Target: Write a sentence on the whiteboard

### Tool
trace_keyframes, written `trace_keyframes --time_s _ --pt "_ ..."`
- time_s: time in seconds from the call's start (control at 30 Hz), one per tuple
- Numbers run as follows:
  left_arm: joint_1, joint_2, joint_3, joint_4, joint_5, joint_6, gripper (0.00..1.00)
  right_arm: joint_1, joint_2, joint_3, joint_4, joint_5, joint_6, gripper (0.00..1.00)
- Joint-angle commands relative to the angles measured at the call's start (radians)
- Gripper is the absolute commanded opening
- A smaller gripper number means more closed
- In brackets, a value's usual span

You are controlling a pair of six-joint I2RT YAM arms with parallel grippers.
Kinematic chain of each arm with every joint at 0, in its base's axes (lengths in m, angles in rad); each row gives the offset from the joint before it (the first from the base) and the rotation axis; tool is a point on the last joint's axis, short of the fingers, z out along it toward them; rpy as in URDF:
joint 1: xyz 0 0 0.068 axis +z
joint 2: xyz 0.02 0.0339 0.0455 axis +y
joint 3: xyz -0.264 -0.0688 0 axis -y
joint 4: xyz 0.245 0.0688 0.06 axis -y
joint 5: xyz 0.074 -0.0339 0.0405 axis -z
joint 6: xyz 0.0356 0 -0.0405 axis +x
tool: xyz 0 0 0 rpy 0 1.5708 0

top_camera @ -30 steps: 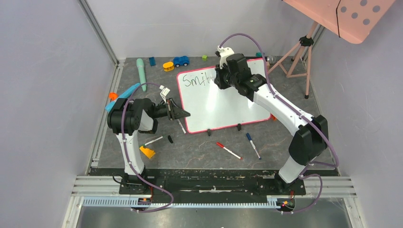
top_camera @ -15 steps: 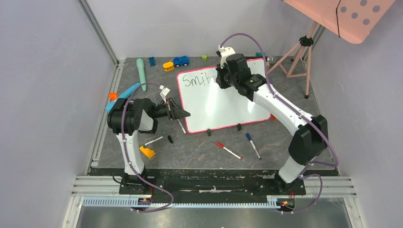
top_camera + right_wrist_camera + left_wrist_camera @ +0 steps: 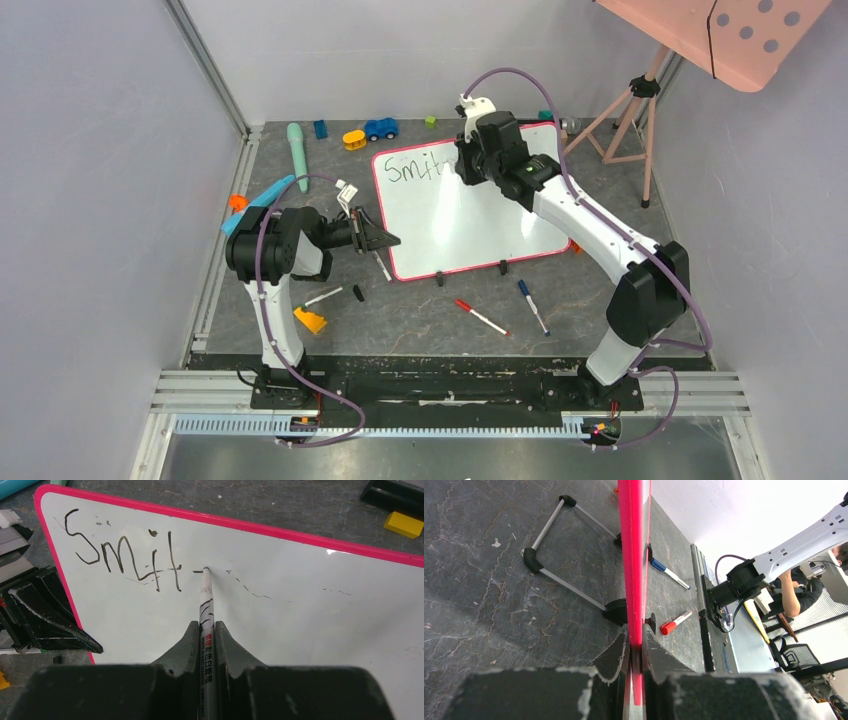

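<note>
White marker (image 3: 206, 592) tip touches the whiteboard (image 3: 300, 605) — clamped in the right pincer (image 3: 206, 626) — left pincer (image 3: 636, 635) grips its edge.

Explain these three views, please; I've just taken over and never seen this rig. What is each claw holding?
Two robot arms stand at the near edge of the table. The overhead picture looks down from behind them; the other two come from cameras on each wrist. The left gripper clamps the edge of the whiteboard. The right gripper holds a marker, tip on the board beside the sentence, so far "Smit". A red-capped marker and a blue-capped marker lie loose in front.
</note>
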Motion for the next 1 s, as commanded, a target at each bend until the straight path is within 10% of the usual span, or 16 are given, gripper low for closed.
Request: trace_keyframes --time_s 0.0,0.97 --pt "-0.003 0.003 -0.014 0.048 0.040 0.056 0.03 -0.014 0.025 0.058 -0.008 0.035 -0.007 0.00" --pt "-0.004 0.004 -0.012 0.048 0.041 0.054 0.03 -0.014 -0.035 -0.075 -0.002 -0.044 -0.001 0.00"
